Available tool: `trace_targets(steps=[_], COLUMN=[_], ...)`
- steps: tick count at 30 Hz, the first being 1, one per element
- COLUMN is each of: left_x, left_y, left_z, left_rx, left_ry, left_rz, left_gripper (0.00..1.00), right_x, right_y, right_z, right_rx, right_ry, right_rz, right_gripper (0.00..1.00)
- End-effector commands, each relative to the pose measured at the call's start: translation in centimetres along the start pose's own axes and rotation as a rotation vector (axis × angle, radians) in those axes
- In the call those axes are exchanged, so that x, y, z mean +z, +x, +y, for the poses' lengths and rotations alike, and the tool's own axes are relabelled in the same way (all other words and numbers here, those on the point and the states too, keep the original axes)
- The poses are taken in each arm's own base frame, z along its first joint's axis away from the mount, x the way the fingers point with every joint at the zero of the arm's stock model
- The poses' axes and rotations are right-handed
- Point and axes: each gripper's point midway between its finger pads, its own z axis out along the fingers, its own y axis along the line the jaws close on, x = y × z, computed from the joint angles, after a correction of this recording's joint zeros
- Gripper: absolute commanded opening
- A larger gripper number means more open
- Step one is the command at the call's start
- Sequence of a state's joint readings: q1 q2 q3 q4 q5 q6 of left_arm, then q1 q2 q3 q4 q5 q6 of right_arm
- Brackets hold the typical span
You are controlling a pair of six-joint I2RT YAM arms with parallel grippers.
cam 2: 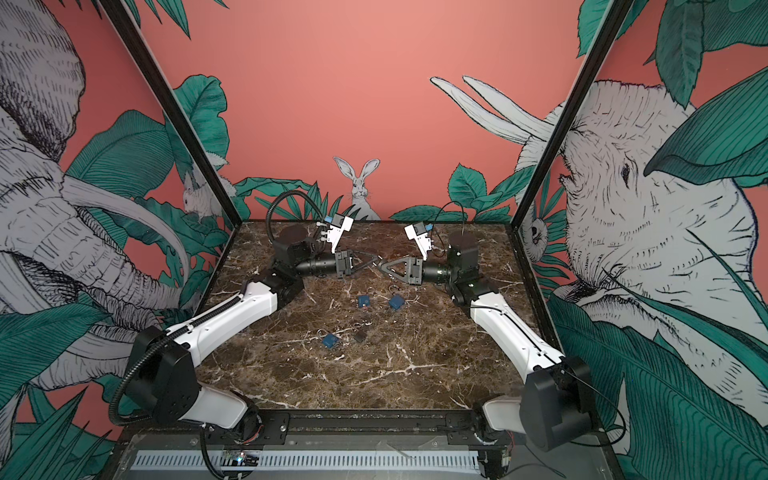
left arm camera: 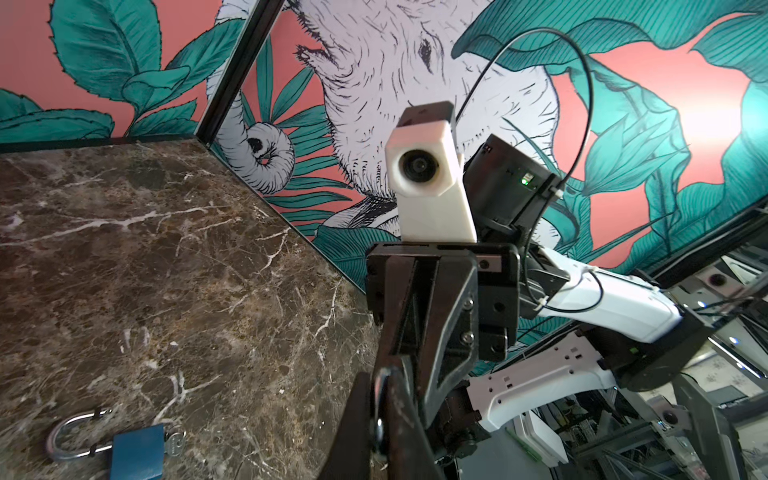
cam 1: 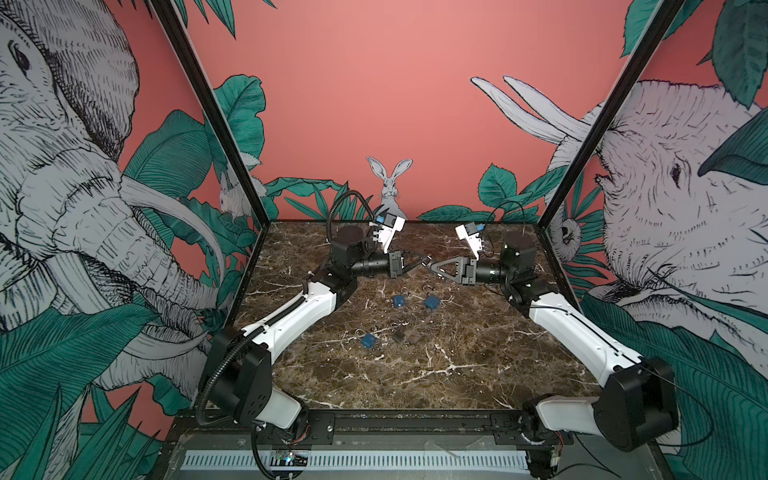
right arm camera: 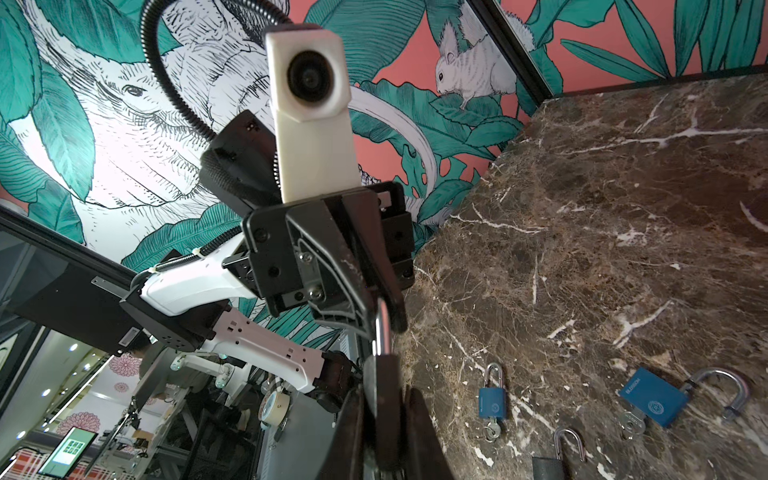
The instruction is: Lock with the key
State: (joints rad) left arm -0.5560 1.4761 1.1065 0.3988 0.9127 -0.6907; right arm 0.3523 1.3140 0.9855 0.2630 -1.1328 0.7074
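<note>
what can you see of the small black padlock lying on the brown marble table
The small black padlock has a dark, boxy body and a silvery metal U-shaped shackle. It lies flat on the brown marble table, near the middle in both top views, just right of a blue padlock and apart from it. Nothing touches it but the tabletop. The right wrist view cuts off most of its body, so whether the shackle is latched cannot be told.

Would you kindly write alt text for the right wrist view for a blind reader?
The black left gripper, carrying its white wrist camera, meets the black right gripper tip to tip, a silver metal bar between them. On the brown marble tabletop lie a shut blue padlock, an open blue padlock and a dark padlock.
</note>
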Motion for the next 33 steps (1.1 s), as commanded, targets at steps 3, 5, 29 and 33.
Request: trace_targets(steps=[3, 5, 29, 33], left_x=[-0.5, -0.7, -1.0, -0.9], left_y=[-1.1, -1.7, 0.2, 0.1], left_z=[-1.3, -1.6, -1.7, -1.6], left_rx=[-0.025, -0.016, -0.051, -0.049], left_ry=[0.062, 0.067, 0.103, 0.103], left_rz=[-0.002, -0.013, 0.051, 0.048], left_gripper=[0.23, 0.26, 0.19, 0.17], right_x=[-0.1, -0.1, 0.1, 0.2], right_y=[-0.7, -0.6, -1.8, -1.9], right_z=[2.1, 2.1, 2.5, 2.4], right_rx=[-0.126, -0.125, -0.139, -0.134], right_ry=[-0.038, -0.038, -0.050, -0.053], right_rz=[-0.043, -0.044, -0.060, -0.061], right_gripper=[0.00, 0.00, 0.00, 0.00])
